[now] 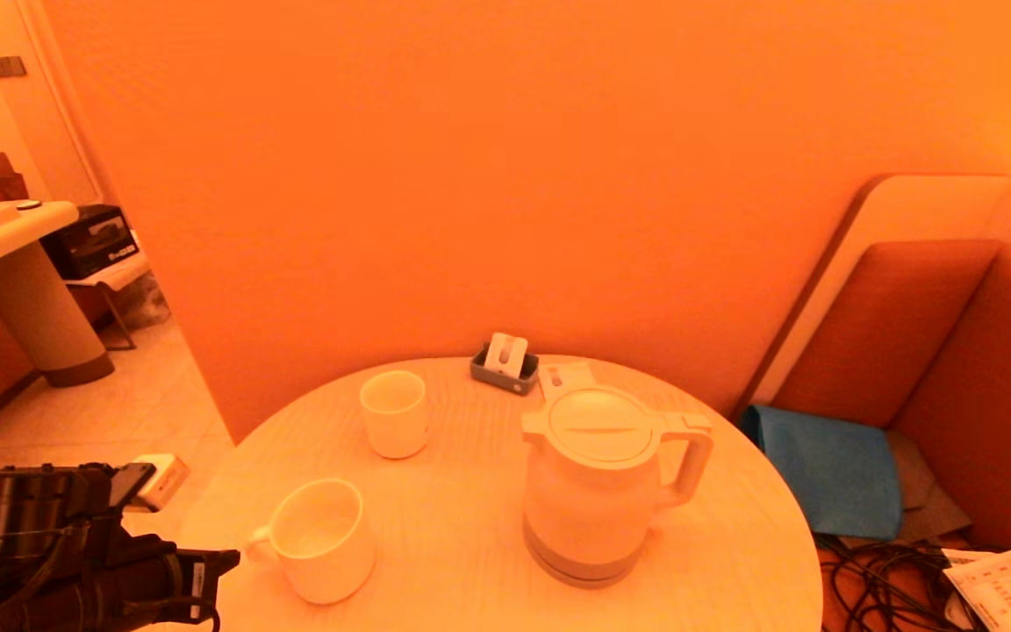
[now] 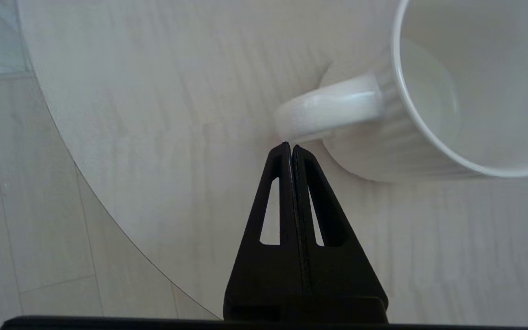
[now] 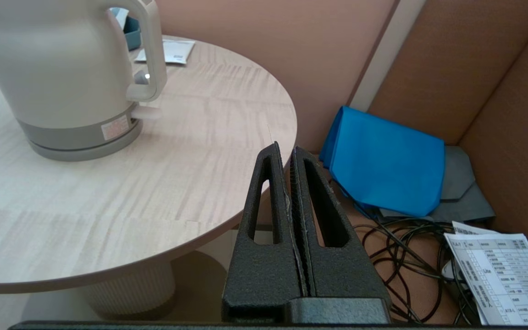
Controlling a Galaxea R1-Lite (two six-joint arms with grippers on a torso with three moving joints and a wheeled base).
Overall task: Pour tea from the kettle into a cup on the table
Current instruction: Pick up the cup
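Note:
The white kettle (image 1: pixel 598 483) stands upright on the right half of the round pale-wood table (image 1: pixel 470 527), lid shut, loop handle turned to the right. The cup (image 1: pixel 394 412), a small white tumbler, stands at the table's far left, empty. My left gripper (image 2: pixel 290 146) hangs shut and empty over the table's near-left edge, its tips just short of the mug's handle. My right gripper (image 3: pixel 287 151) is shut and empty, well above the table's right edge, some way from the kettle (image 3: pixel 57 68) and its handle (image 3: pixel 147 50). It does not show in the head view.
A wider white mug (image 1: pixel 321 540) with a side handle sits at the near left, empty. A grey holder with white packets (image 1: pixel 505 362) and a sachet (image 1: pixel 558 379) lie at the far edge. Right of the table are a blue cloth (image 1: pixel 830 465), black cables (image 1: pixel 883 579) and a printed sheet (image 1: pixel 1006 588).

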